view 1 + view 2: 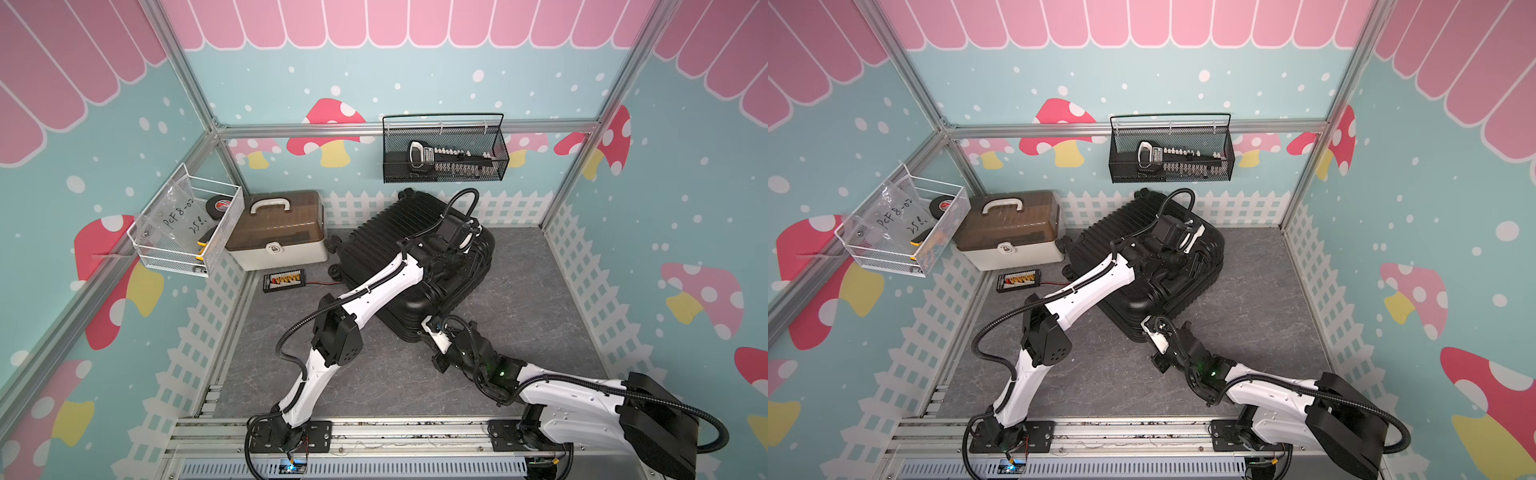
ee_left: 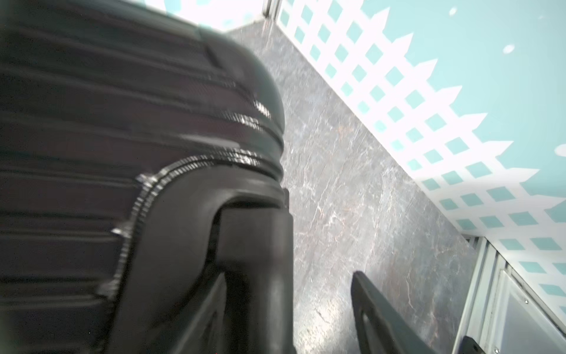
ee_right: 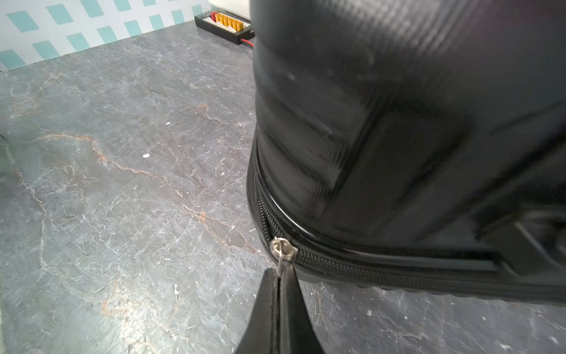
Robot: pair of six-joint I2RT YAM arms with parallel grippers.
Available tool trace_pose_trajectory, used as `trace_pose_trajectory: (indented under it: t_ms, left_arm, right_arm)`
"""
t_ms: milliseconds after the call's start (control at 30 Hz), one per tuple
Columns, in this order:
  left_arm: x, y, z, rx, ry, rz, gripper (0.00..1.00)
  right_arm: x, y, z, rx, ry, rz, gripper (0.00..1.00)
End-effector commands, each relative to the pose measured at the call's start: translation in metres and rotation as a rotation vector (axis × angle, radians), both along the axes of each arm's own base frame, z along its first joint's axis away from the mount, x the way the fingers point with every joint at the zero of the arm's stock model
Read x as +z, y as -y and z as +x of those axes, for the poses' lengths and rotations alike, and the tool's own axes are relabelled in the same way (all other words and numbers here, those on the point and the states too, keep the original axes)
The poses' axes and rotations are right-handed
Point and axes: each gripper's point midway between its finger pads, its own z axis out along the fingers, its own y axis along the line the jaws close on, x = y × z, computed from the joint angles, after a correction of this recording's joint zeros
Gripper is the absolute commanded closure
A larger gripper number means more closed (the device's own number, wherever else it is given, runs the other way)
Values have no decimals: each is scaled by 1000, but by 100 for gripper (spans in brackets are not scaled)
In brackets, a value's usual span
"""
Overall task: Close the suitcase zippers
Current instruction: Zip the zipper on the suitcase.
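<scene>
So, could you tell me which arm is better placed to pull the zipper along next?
The right, I'd say: the right gripper is shut on the zipper pull at the suitcase corner. The left gripper stands open, holding no pull.

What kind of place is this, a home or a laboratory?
Probably a robot test booth, not a home: an aluminium frame holds printed mushroom walls, robot arms stand on a base rail, and a mesh basket holds tools.
</scene>
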Motion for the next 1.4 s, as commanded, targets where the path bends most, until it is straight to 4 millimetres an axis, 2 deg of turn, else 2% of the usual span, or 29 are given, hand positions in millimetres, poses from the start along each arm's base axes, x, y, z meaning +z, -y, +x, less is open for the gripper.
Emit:
trace_pose_trajectory:
  t_ms: [0, 167, 300, 367, 467, 633, 700, 800, 900, 967, 1000, 1200, 1367]
  left_arm:
    - [51, -24, 11, 1, 145, -46, 25]
    - [71, -58, 7, 38, 199, 29, 22]
    - [79, -104, 23, 141, 161, 60, 23]
    - [77, -135, 36, 211, 132, 81, 23]
    - [71, -193, 59, 354, 86, 100, 24]
    - [57, -301, 93, 609, 40, 149, 29]
    - [50, -334, 102, 686, 25, 178, 31]
    - [38, -373, 112, 767, 6, 227, 33]
    - [22, -396, 120, 815, -22, 282, 35]
    - [11, -402, 124, 818, -47, 306, 38]
    - [5, -404, 125, 814, -59, 321, 42]
    - [-31, -403, 132, 780, -126, 393, 48]
    - [-54, -397, 118, 738, -200, 421, 57]
  right_arm:
    - [8, 10, -1, -50, 27, 12, 100]
    - [-2, 30, 2, -134, 16, -19, 100]
    - [-7, 39, 2, -169, 7, -42, 100]
    - [-8, 42, 4, -187, 4, -50, 100]
    - [-9, 45, 5, -204, 1, -60, 100]
    - [-11, 42, 3, -177, 1, -65, 100]
    - [-9, 40, 3, -166, 6, -59, 100]
    - [-7, 37, 2, -151, 13, -46, 100]
    - [-7, 35, 2, -143, 11, -49, 100]
    - [-6, 34, 3, -142, 11, -49, 100]
    - [-6, 34, 3, -142, 10, -51, 100]
    - [-3, 32, 3, -138, 17, -47, 100]
    - [0, 38, 6, -168, 33, -51, 100]
